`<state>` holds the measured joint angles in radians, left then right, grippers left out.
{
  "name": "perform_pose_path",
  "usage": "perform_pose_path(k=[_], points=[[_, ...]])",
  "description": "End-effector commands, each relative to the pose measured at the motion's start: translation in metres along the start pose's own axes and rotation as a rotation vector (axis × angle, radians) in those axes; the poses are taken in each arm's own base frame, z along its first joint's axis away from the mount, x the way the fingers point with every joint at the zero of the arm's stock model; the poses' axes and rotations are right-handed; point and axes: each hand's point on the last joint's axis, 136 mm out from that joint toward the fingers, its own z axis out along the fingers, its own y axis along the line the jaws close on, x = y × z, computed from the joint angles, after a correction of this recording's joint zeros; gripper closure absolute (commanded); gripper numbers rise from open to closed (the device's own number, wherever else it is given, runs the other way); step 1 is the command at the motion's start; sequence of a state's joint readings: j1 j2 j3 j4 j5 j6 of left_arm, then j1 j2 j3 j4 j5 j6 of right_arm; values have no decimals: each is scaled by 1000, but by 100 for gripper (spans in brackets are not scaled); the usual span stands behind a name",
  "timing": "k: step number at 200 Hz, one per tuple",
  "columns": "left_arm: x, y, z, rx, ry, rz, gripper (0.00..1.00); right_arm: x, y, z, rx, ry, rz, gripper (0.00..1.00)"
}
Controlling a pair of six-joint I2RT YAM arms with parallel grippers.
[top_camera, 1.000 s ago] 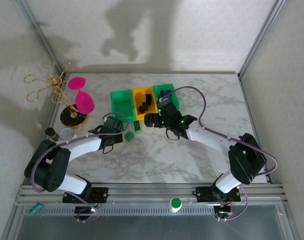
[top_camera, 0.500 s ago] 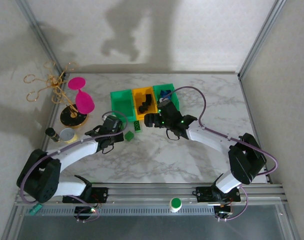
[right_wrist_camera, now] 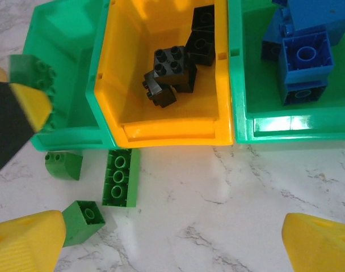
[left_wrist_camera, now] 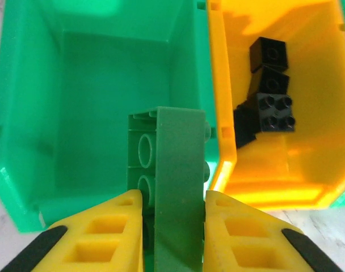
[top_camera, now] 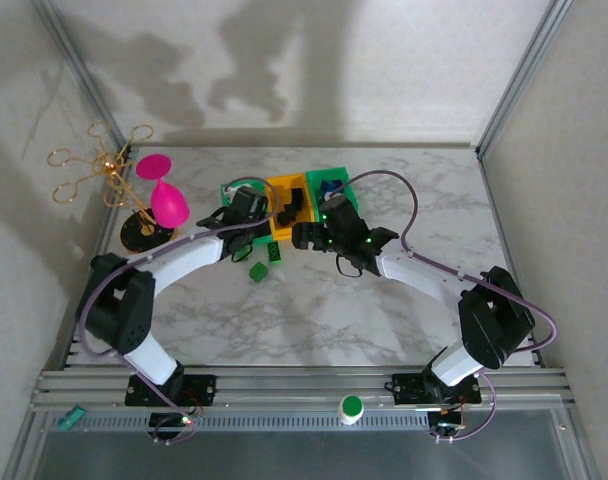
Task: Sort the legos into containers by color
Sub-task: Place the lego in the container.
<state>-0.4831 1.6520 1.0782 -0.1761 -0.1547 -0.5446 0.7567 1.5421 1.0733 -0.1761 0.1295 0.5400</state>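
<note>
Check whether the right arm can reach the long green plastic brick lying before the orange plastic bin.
Probably yes: the right end effector is open close by; nothing covers the long green brick.

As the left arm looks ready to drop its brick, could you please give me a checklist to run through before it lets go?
1. Grip: the left tool is shut on the green brick: ok.
2. Brick over the left green bin, not the orange bin: ok.
3. Room in that bin: ok, its visible floor is bare.
4. Drop path free: ok, the right tool is open over the table, in front of the orange bin.
5. Brick's height above the bin floor: cannot tell.
6. All green bricks off the table: not ok, three loose green bricks lie before the bins.
</note>
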Motion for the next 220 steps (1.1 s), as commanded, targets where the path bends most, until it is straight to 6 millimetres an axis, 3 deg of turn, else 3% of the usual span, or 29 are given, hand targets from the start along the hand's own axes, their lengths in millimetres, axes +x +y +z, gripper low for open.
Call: perform_pose_path(k=[1,67,90,154,220], points=[[-18,8,15,-62,-40,-1,78,-16,0,-15,-6,-52,21,1],[-18,15,67,-82,0,-41,75,-15,-13,-21,23,-61,28,1],[-18,19,74,-93,14,-44,67,-16,-13,-23,26,-63,22,1],[-27,15,61,-68,-5,-45,56,-17,-13,-19,27,-60,17,1],[-33,11,31,-7,-31,-72,65,-19,-12,-18,25,-60,14,1]])
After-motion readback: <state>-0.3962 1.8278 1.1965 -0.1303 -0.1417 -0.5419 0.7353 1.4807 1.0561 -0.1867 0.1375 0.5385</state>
